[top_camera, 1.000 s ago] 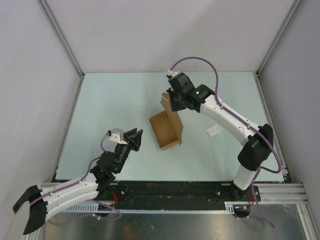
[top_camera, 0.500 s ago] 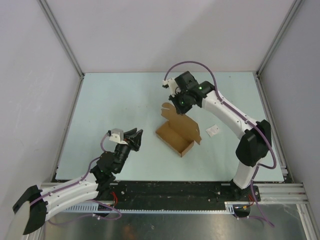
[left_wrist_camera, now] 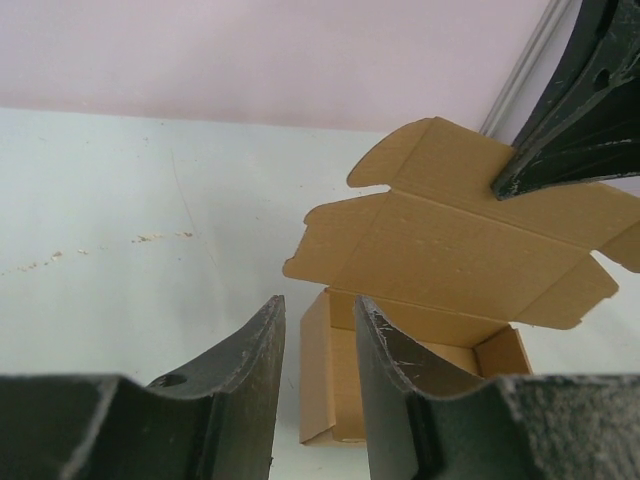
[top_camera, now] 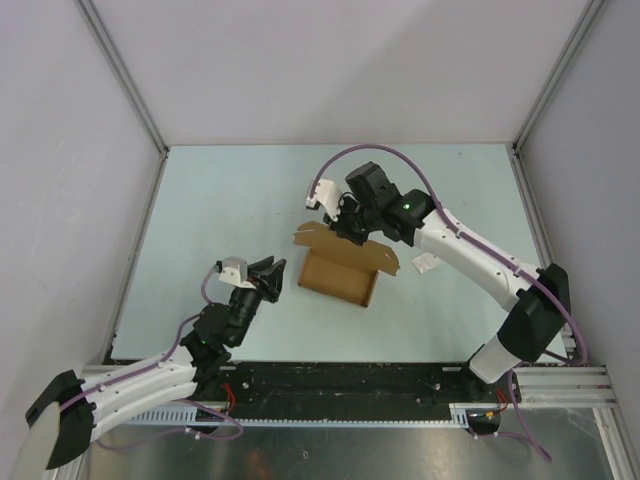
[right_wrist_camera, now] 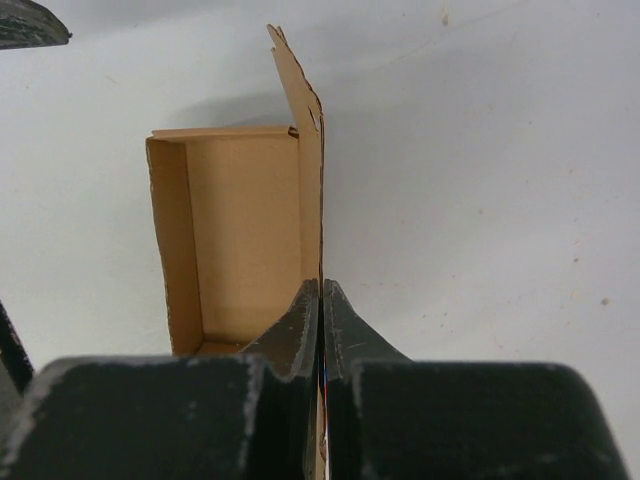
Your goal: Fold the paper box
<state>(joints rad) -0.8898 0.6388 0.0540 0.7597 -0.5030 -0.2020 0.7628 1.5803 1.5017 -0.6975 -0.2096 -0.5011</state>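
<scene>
The plain tan-brown, thin-cardboard paper box sits on the pale blue-green table, about mid-table. Its shallow tray is already formed with the walls up, and its winged lid flap is raised above the tray's far side. The right gripper, a black two-finger claw, reaches in from beyond the box. Its jaws are closed flat on the flap's thin edge, probably so it can steer the panel along its crease and swing it over the tray. Pinching only the edge leaves the tray opening free.

The left gripper hangs just near-left of the box, aimed at the tray. Its fingers are a narrow gap apart and hold nothing. From there it looks ready to brace the tray or tuck a wing. A small white paper scrap lies to the right of the box and touches nothing.
</scene>
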